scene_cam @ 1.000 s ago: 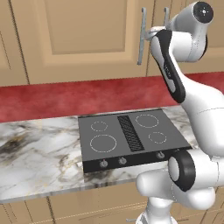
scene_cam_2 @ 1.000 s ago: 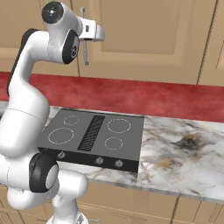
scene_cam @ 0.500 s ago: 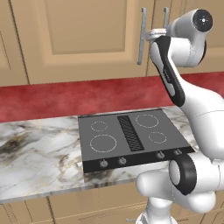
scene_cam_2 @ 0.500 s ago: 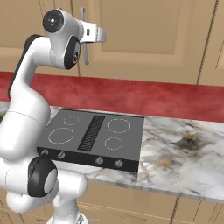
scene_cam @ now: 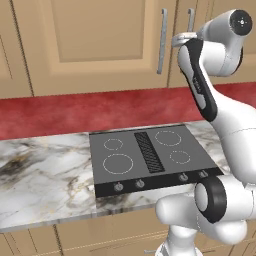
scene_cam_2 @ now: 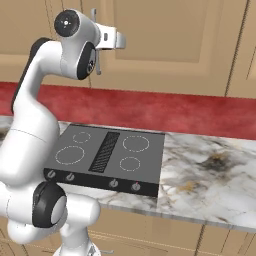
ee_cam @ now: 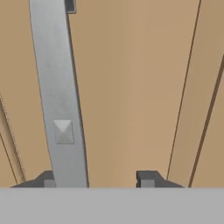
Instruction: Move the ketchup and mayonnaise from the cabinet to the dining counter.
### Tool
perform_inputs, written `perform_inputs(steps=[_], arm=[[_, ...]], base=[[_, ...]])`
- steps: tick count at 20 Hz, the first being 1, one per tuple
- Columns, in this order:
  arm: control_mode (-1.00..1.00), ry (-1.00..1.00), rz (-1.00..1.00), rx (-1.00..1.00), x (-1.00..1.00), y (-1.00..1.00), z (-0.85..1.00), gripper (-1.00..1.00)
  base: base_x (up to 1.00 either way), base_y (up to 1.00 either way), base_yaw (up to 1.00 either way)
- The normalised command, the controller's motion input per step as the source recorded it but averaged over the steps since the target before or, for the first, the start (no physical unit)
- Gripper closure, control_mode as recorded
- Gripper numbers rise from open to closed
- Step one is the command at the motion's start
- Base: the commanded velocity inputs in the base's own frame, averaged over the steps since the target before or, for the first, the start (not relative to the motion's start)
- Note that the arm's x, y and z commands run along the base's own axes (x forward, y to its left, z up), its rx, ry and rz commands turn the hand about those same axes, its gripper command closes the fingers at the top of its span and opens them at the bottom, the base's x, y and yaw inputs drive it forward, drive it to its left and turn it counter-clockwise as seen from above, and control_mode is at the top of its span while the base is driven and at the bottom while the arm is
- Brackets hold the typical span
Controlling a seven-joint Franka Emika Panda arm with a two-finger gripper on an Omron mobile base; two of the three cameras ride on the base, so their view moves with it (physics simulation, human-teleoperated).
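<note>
The light tan cabinet (scene_cam: 100,45) hangs on the wall with its panelled doors closed, so the ketchup and mayonnaise are hidden. The dining counter is out of view. My gripper (scene_cam: 179,37) is raised against the doors between two vertical silver bar handles (scene_cam: 162,42). In the hand view the gripper (ee_cam: 97,178) straddles one handle (ee_cam: 59,87). The bar lies against the left fingertip (ee_cam: 47,180), and a gap of bare door (ee_cam: 131,87) separates it from the other fingertip. From the right base view the hand (scene_cam_2: 121,41) sits level with the upper part of a handle (scene_cam_2: 98,62).
Below the cabinet, a red backsplash (scene_cam: 75,110) runs behind a marble worktop (scene_cam: 45,175) holding a black cooktop (scene_cam: 150,160) with front knobs. My own arm rises between the base and the doors. Tan drawer fronts (scene_cam_2: 165,240) show under the worktop.
The arm has edged a little to the right and down at handle height. The doors have stayed closed.
</note>
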Motion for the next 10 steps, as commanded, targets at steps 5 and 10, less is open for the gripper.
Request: perform_inputs(steps=[5, 10], arm=[[-1.00, 0.00, 0.03, 0.00, -0.21, -0.39, -0.10, 1.00], [-1.00, -0.02, 0.00, 0.00, -0.44, -0.46, -0.03, 1.00]], base=[[0.00, 0.00, 0.00], [0.00, 0.00, 0.00]])
